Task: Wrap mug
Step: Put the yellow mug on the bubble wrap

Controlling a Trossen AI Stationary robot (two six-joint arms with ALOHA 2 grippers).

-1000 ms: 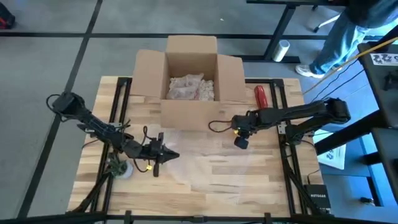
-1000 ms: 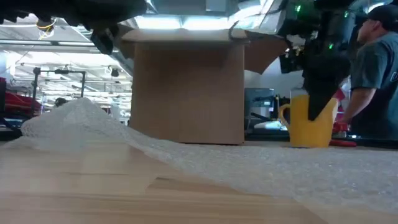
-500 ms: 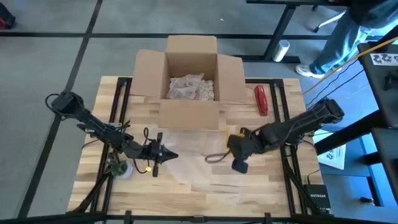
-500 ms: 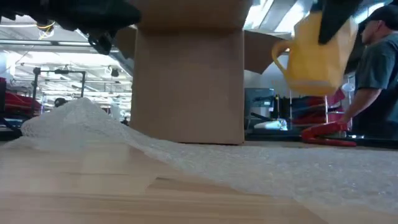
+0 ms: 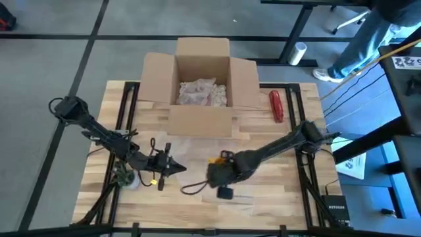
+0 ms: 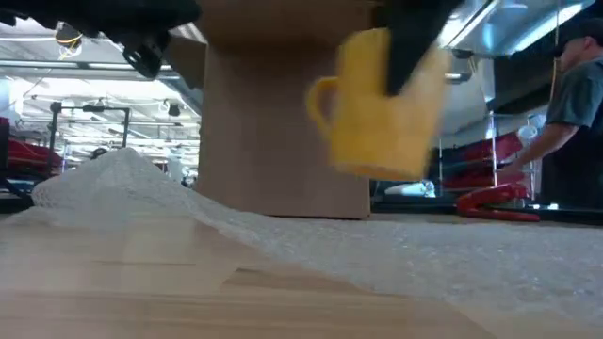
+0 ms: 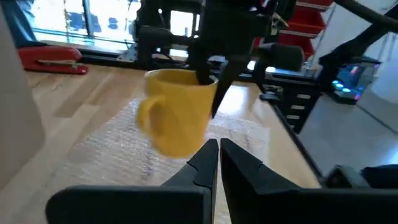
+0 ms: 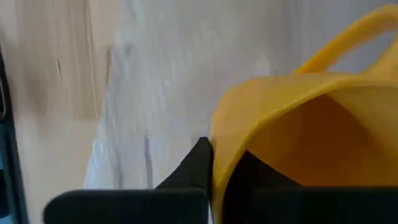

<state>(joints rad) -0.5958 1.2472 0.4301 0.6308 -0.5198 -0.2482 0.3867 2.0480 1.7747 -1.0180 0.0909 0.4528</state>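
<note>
mug (image 6: 382, 108): yellow, upright, mouth up, handle toward left arm, lifted above bubble wrap (image 6: 396, 259) | right gripper (image 5: 222, 179): jaws clamped on mug rim, over surface centre | left gripper (image 7: 219, 157): jaws closed, empty, facing mug

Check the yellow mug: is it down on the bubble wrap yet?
No, it is in the air. The low view shows the mug hanging clear above the bubble wrap, gripped at its rim by the right claw.
</note>
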